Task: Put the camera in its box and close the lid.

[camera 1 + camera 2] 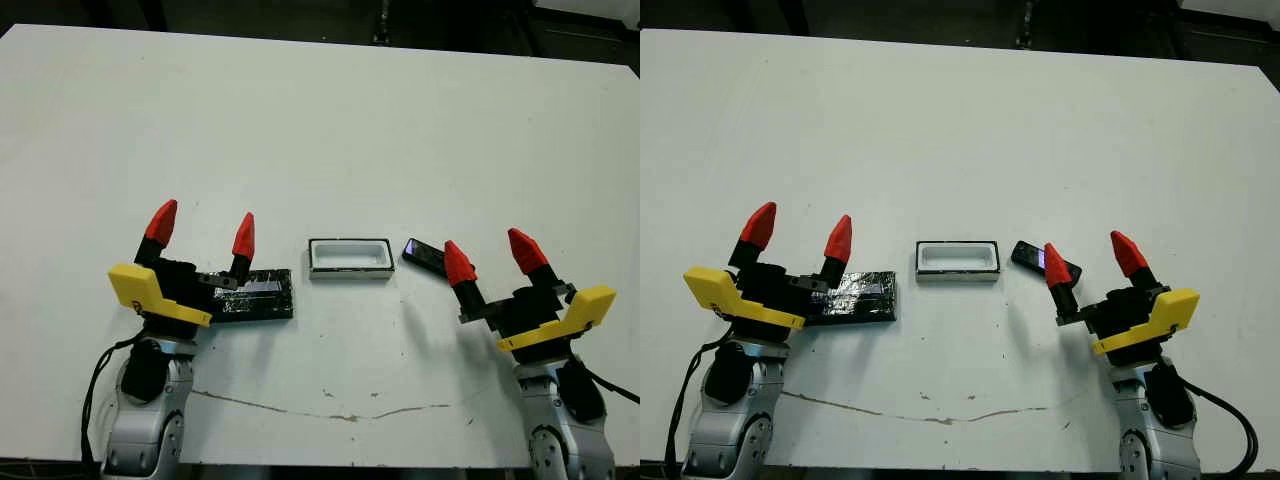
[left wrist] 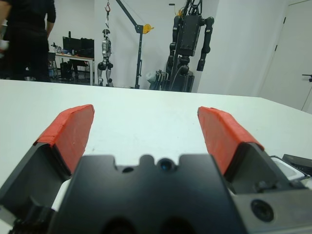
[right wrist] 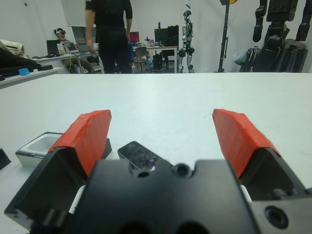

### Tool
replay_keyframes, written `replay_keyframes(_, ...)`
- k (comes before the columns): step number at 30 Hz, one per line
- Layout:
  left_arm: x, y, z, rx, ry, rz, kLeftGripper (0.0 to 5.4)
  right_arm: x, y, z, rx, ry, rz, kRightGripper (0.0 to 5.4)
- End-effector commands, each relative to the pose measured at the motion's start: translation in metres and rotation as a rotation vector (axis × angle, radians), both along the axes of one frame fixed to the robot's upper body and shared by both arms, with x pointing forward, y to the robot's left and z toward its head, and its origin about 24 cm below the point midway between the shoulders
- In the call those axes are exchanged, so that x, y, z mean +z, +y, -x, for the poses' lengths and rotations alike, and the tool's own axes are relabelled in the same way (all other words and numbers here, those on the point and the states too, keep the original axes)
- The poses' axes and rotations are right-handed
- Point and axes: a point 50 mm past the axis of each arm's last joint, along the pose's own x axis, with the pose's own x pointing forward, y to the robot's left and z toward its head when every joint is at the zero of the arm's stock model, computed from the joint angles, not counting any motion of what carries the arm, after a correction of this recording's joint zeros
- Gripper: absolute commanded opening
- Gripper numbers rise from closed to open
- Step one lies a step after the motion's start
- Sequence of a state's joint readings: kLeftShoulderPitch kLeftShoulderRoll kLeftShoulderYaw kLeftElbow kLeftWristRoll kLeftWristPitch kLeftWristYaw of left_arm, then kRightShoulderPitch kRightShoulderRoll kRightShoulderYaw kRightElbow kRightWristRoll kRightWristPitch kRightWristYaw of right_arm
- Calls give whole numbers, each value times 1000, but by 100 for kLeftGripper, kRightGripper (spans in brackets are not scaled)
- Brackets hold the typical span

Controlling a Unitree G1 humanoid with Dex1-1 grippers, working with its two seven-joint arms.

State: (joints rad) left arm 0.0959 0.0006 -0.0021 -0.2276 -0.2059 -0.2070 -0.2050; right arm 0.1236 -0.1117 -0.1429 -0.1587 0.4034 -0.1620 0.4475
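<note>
progress: nothing done | camera (image 1: 424,254) on table (image 1: 320,120) just ahead of right gripper (image 1: 492,258), jaws wide, empty | box (image 1: 349,258) empty between grippers | lid (image 1: 255,294) under left gripper (image 1: 203,229), jaws wide, empty | left: load, close

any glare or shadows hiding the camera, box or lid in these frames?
Left eye view: even light, soft shadows only; the lid shows patchy reflections, its left end hidden behind the left gripper. The box reads clean. Right eye view: the right gripper covers part of the camera. Right wrist view: the camera's glossy face shows smudgy sheen.
</note>
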Motion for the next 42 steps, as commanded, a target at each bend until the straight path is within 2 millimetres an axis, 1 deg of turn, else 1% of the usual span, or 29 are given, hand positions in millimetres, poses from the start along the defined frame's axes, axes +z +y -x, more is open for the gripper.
replay_keyframes(1,-2,1,2,5,18,4,540,0,-3,1,-7,13,9,538)
replay_keyframes(8,-2,2,4,8,27,-18,540,-1,-4,3,-5,20,27,538)
replay_keyframes(10,-2,1,4,17,28,-22,540,2,-7,2,8,22,29,538)
replay_keyframes(12,-2,0,4,8,31,-1,540,9,-14,-1,39,9,39,538)
replay_keyframes(16,-2,2,3,7,29,6,540,42,-35,-14,122,-17,107,538)
replay_keyframes(20,-2,2,4,8,32,8,540,76,-51,-32,262,16,199,538)
replay_keyframes(23,-2,1,3,8,33,13,540,97,-54,-46,359,96,279,538)
replay_keyframes(26,-2,1,3,12,32,10,540,108,-52,-58,449,159,350,538)
replay_keyframes(29,-1,2,2,9,28,6,540,112,-47,-65,518,207,437,538)
replay_keyframes(33,-1,2,2,10,27,11,540,110,-39,-71,630,254,528,538)
replay_keyframes(37,-1,2,2,13,31,17,540,97,-35,-76,718,356,545,538)
replay_keyframes(42,0,2,2,14,26,8,540,80,-31,-81,766,434,581,538)
